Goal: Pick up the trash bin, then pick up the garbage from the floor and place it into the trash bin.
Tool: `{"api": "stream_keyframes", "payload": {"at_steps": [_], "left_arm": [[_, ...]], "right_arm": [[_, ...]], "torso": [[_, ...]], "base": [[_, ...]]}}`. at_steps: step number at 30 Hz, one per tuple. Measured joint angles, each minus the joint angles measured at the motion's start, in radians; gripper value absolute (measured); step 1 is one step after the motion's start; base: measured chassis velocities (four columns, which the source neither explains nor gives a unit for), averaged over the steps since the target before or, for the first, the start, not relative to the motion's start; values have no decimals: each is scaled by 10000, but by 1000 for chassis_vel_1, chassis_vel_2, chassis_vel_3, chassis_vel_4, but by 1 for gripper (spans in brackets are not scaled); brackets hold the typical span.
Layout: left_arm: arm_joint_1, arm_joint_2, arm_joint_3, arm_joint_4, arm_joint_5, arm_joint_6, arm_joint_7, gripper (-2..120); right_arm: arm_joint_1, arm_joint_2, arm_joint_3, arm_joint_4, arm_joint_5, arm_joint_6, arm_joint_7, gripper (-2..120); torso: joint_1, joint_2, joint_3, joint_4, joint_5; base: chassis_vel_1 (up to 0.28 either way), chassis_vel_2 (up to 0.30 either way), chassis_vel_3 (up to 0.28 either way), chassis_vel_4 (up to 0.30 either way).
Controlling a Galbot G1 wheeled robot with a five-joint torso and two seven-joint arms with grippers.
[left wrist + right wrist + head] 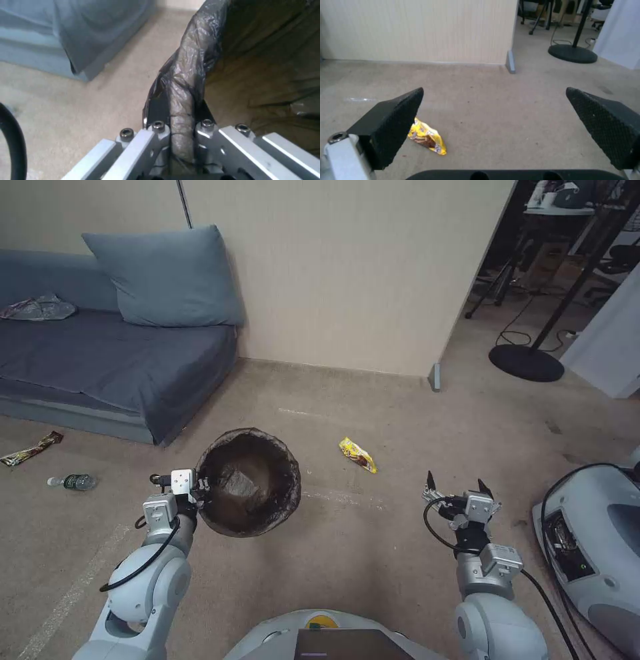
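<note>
The trash bin (248,483), lined with a dark bag, hangs off the floor in my left gripper (200,488), which is shut on its rim (181,105). Something crumpled and grey lies at the bin's bottom. A yellow snack wrapper (357,455) lies on the carpet ahead and to the left of my right gripper (457,488). That gripper is open with nothing between its black pads (391,125), and the yellow wrapper (427,137) sits low beside one pad. A small clear bottle (73,482) and a dark wrapper (30,448) lie on the floor far left, by the sofa.
A blue-grey sofa (107,360) with a cushion stands at the left against the beige wall (347,267). A round black stand base (527,362) with cables sits at the back right. A white machine (597,540) is at the right edge. Open carpet lies around the yellow wrapper.
</note>
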Motion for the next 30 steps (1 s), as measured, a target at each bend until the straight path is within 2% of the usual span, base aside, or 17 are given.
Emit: {"api": "stream_keyframes", "payload": {"at_steps": [10,30], "left_arm": [[246,-161,95,-684,13,-159,-118,2],[240,-256,23,-601,94,-175,-267,2]], "right_arm": [[42,0,64,5,-144,140,-217,100],[45,0,83,106,-254,103,-303,100]], "torso": [[0,0,0,1,1],[0,0,-1,0,0]], "base": [[0,0,0,0],[-24,18,24,-17]]}}
